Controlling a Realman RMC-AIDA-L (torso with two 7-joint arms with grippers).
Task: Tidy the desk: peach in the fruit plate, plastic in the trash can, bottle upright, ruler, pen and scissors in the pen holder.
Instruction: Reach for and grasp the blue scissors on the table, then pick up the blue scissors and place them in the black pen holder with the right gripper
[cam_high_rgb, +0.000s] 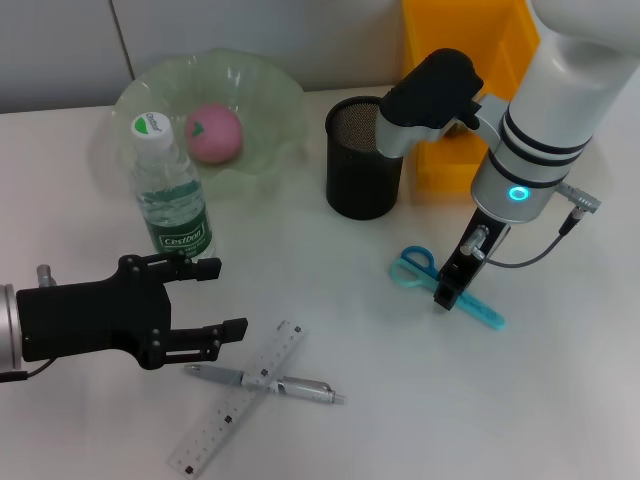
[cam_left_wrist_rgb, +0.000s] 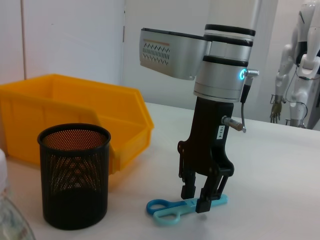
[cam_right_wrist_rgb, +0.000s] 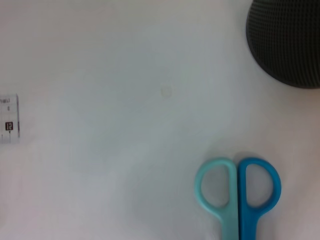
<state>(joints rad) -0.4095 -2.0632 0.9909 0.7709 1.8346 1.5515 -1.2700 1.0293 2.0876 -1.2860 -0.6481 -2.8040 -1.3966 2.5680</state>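
Observation:
A pink peach (cam_high_rgb: 214, 133) lies in the green fruit plate (cam_high_rgb: 270, 95). The water bottle (cam_high_rgb: 170, 195) stands upright in front of the plate. The blue and teal scissors (cam_high_rgb: 418, 268) (cam_left_wrist_rgb: 167, 210) (cam_right_wrist_rgb: 237, 187) lie flat on the table, right of the black mesh pen holder (cam_high_rgb: 362, 160) (cam_left_wrist_rgb: 75, 175) (cam_right_wrist_rgb: 287, 45). My right gripper (cam_high_rgb: 443, 298) (cam_left_wrist_rgb: 196, 199) points straight down, closed on the scissors' blades, one finger on each side. At the near left my left gripper (cam_high_rgb: 225, 298) hovers open above the pen (cam_high_rgb: 270, 380) and the clear ruler (cam_high_rgb: 235, 400) (cam_right_wrist_rgb: 9, 120). Plastic is in view.
A yellow bin (cam_high_rgb: 465, 90) (cam_left_wrist_rgb: 75, 110) stands behind and to the right of the pen holder. The pen lies across the ruler near the table's front edge.

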